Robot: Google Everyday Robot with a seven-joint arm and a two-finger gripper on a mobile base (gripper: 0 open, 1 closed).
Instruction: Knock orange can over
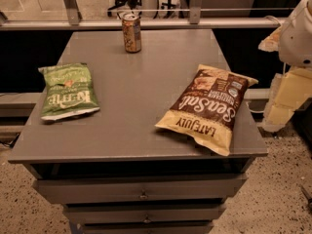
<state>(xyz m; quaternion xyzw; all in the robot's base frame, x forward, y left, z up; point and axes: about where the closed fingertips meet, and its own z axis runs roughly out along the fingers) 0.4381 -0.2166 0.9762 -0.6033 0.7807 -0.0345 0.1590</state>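
So the desk (141, 106) was a plain grey one with a flat top and a stack of drawers (141, 191) underneath, each with a little knob. It sat on a speckled floor (282, 199), and a metal rail (161, 23) ran along behind its far edge. Past the rail it looked like chair legs, all pretty dim.

The gripper (287, 99) was off past the right side of the desk, hanging below the white rounded part of the arm (297, 30). It wasn't touching or holding anything I could see, and honestly I couldn't tell whether it was open or closed from this angle.

The orange can (131, 32) stood upright at the far edge of the desk, a bit left of the middle, just in front of the rail and well apart from the gripper.

There was also a green chip bag (68, 91) lying flat on the left side, and a brown and yellow chip bag (209, 108) lying at an angle on the right, its lower corner reaching the front edge. That second bag was the thing nearest the gripper. Both bags were well apart from the can.
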